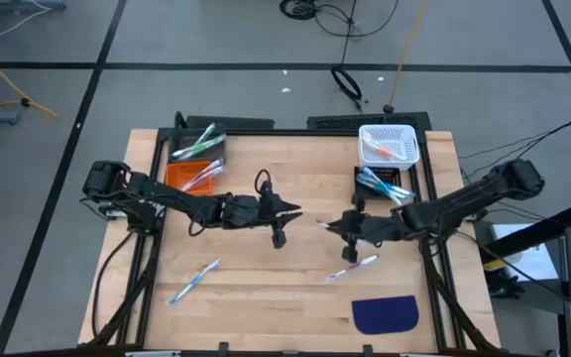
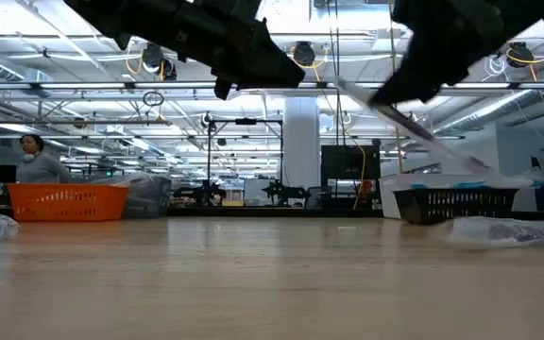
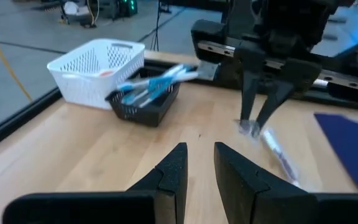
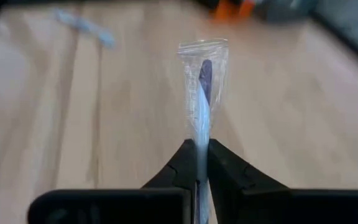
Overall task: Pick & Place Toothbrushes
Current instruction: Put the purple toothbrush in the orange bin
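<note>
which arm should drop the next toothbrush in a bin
Left. The right claw is already shut on a wrapped toothbrush, lifted off the table, to hand over to the left. The left claw is open and empty.

The table (image 1: 266,288) is pale wood with a fine grain. A white mesh bin (image 1: 389,144) holds pink-orange brushes; the black bin (image 1: 385,183) below it holds blue ones. The orange bin (image 1: 192,176) carries pink and blue, the dark bin (image 1: 198,146) green. The mat (image 1: 386,314) is navy. The right gripper (image 4: 197,163) — black — pinches a clear-wrapped brush (image 4: 202,87), white with purple.
</note>
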Controlling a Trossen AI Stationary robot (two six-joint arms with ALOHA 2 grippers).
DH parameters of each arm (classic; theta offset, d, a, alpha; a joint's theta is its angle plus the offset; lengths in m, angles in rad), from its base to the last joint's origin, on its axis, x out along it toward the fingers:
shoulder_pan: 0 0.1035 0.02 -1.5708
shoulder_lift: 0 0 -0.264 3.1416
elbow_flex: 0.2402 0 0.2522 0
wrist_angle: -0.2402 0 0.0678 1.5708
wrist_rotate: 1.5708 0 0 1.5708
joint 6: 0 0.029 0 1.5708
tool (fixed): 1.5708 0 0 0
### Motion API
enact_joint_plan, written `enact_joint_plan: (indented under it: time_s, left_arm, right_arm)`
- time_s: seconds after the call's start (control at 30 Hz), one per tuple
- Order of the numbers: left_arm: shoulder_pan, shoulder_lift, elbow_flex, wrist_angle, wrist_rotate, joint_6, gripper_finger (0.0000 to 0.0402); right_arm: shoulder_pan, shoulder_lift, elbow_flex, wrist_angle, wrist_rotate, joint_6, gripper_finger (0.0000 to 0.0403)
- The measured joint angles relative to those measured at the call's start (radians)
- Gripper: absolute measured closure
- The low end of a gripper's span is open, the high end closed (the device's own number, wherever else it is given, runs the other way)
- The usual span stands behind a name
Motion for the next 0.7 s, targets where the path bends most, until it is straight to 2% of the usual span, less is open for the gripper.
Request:
enact_joint_plan:
  time_s: [0.47,0.7]
  left_arm:
    - [-0.001,0.0,0.0,0.112,0.011,0.001,0.032]
    - [-0.001,0.0,0.0,0.2,0.089,0.007,0.032]
  right_arm:
    - [-0.061,-0.005,0.002,0.505,0.025,-0.339,0.0389]
    - [-0.074,0.009,0.002,0.63,0.018,-0.396,0.0389]
